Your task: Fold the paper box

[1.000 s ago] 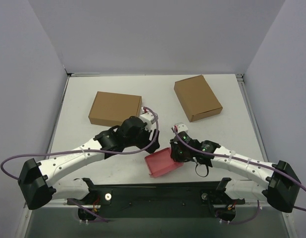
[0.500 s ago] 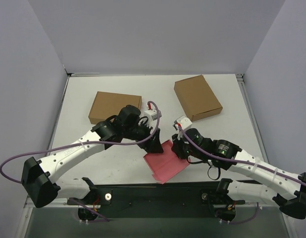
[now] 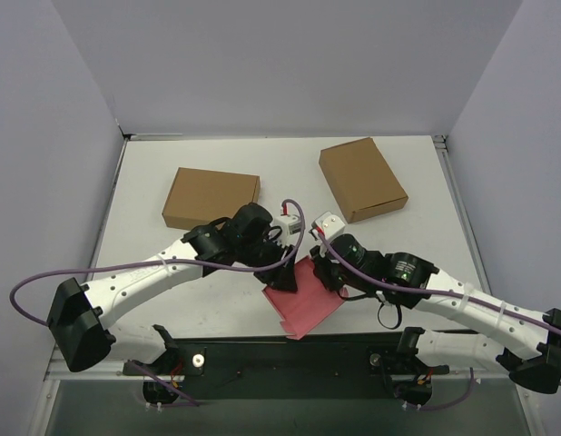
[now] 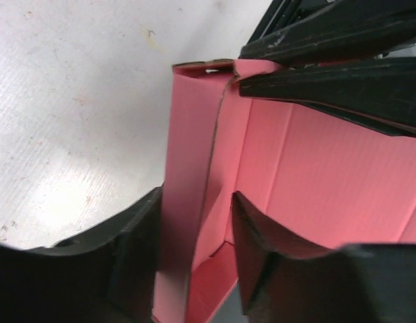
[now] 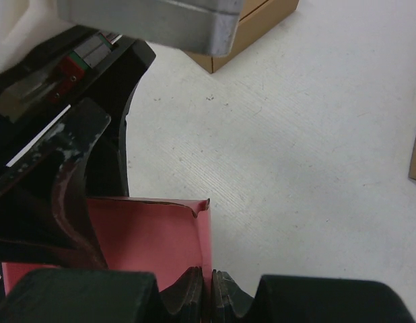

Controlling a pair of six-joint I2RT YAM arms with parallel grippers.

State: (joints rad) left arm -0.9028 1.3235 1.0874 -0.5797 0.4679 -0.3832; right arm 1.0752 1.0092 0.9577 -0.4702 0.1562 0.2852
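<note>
Top external: both grippers, left [image 3: 282, 275]; right [image 3: 319, 270], pinch paper box [image 3: 303, 300].

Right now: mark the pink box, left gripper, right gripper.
paper box [image 3: 303, 304], top external view, bare pink panel.
left gripper [image 4: 194, 252], left wrist view, between fingertips straddling a pink wall.
right gripper [image 5: 209, 291], right wrist view, between fingertips pinching card edge.

Both white-and-black arms reach inward from their bases at the near table edge and meet near the middle. The left arm's black two-finger gripper [image 3: 282, 275] points down and toward the right arm; in its wrist view its fingers [image 4: 137, 252] straddle a wall of the pink thin-card paper box [image 3: 303, 300]. The right arm's black gripper [image 3: 319, 270] is pinched tight on a pink flap, fingertips [image 5: 194, 289] pressed together.
</note>
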